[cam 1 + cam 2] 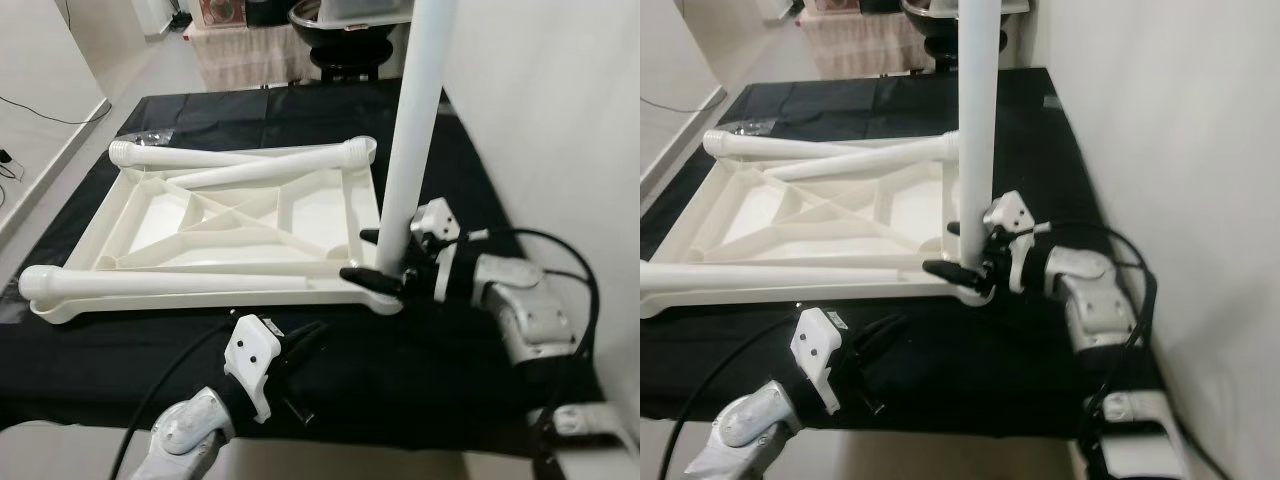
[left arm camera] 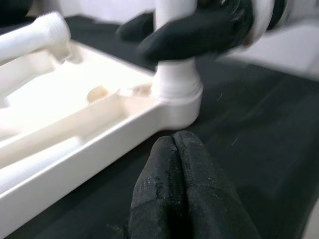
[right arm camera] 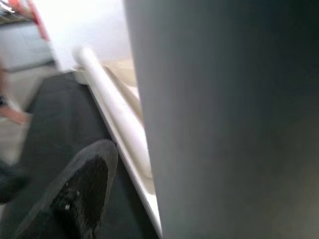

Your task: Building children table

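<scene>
The right gripper (image 1: 372, 256) reaches in from the robot's right and has its two black fingers open around the foot of an upright white table leg (image 1: 415, 140), one finger on the far side of the tube and one on the near side, just above the corner socket (image 2: 178, 102) into which the leg stands. The leg rises straight from between those fingers and runs out past the top of the head views. In the right wrist view the same leg (image 3: 224, 119) passes close by as a broad grey column, with one black fingertip (image 3: 82, 191) low beside it. The socket belongs to the white tabletop (image 1: 240, 215), which lies upside down on a black cloth (image 1: 440, 350), its ribbed underside facing up, stretching away from the right gripper toward the robot's left. Three loose white legs lie on it: one (image 1: 180, 283) along the near edge, leading off to the left from the socketed corner, one (image 1: 200, 155) along the far edge and one (image 1: 265, 172) slanted just beside that. The left gripper (image 1: 303, 345) hovers over the cloth near the right gripper, on the robot's side of the tabletop's near edge, touching nothing; its fingers (image 2: 182, 199) are pressed together and hold nothing, pointing toward the socketed corner.
</scene>
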### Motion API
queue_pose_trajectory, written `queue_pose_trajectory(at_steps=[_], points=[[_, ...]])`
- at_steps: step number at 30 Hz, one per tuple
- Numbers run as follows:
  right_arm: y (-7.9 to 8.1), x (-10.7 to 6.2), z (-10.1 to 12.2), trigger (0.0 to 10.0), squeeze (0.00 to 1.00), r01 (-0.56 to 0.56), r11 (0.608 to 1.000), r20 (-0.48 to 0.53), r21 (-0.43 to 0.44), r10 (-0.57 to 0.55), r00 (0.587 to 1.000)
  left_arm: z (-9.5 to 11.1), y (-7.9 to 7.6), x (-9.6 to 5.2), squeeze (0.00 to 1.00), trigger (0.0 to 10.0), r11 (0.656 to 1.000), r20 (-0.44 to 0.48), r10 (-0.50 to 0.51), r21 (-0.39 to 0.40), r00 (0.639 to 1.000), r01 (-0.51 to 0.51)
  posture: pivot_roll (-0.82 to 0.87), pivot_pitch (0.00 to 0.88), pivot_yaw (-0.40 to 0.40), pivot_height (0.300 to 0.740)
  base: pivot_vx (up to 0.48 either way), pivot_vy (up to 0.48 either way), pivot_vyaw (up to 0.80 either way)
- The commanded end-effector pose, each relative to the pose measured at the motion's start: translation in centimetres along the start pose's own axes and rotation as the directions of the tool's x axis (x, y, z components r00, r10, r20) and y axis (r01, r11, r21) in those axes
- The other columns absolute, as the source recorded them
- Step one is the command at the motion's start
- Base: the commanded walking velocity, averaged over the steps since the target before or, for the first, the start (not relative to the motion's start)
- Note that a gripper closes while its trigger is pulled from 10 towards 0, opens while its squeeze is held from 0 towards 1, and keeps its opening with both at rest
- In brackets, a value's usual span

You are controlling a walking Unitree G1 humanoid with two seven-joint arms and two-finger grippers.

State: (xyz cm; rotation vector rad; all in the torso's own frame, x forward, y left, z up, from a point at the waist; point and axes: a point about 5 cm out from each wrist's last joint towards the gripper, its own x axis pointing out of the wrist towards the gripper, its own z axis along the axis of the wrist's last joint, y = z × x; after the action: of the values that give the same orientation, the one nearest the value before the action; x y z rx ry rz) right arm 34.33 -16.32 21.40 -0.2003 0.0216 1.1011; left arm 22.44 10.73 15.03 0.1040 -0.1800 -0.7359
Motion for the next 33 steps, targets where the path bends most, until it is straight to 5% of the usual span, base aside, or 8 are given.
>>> queue_pose_trajectory(at_steps=[1,8,16,17,18,19,30,33], points=[[-0.2,0.7,0.1,10.0,0.0,-0.049,0.999,-0.007,0.002,0.049,0.999,0.3,0.7,-1.2,0.0,10.0,0.997,-0.025,0.055,0.062,0.998,-0.053,0.15,0.308,0.112,0.74,0.0,0.0,0.0],[-2.1,0.4,3.0,10.0,0.0,-0.129,0.991,0.061,-0.039,0.131,0.989,2.3,1.9,-2.9,0.0,10.0,0.975,0.042,0.164,0.147,0.986,-0.168,0.21,0.371,0.144,0.74,0.0,0.0,0.0],[-3.2,-0.6,4.6,10.0,0.0,-0.199,0.976,0.051,-0.09,0.204,0.978,2.4,1.6,-3.4,0.0,10.0,0.981,0.033,0.147,0.127,0.989,-0.15,0.21,0.372,0.14,0.74,0.0,0.0,0.0],[-3.3,-0.8,4.7,1.8,0.0,-0.202,0.975,0.048,-0.094,0.207,0.977,2.4,1.4,-3.4,0.0,10.0,0.985,0.038,0.128,0.116,0.991,-0.131,0.21,0.372,0.14,0.74,0.0,0.0,0.0],[-3.4,-1.0,4.9,1.8,0.0,-0.209,0.973,0.05,-0.095,0.214,0.976,2.5,1.3,-3.5,0.0,10.0,0.988,0.049,0.116,0.099,0.992,-0.12,0.2,0.364,0.135,0.74,0.0,0.0,0.0],[-3.5,-1.3,5.0,0.0,0.0,-0.212,0.973,0.051,-0.096,0.217,0.975,2.6,1.2,-3.6,0.0,10.0,0.99,0.064,0.11,0.08,0.992,-0.115,0.19,0.361,0.132,0.74,0.0,0.0,0.0],[-3.2,-2.3,3.7,0.0,0.0,-0.233,0.968,0.057,-0.094,0.239,0.969,2.4,1.3,-3.4,0.0,10.0,0.984,0.086,0.163,0.058,0.983,-0.168,0.16,0.339,0.116,0.74,0.0,0.0,0.0],[-2.1,-2.5,2.3,0.0,0.0,-0.151,0.984,0.061,-0.099,0.158,0.986,2.2,1.3,-3.3,0.0,10.0,0.985,0.086,0.167,0.037,0.982,-0.171,0.14,0.328,0.095,0.74,0.0,0.0,0.0]])
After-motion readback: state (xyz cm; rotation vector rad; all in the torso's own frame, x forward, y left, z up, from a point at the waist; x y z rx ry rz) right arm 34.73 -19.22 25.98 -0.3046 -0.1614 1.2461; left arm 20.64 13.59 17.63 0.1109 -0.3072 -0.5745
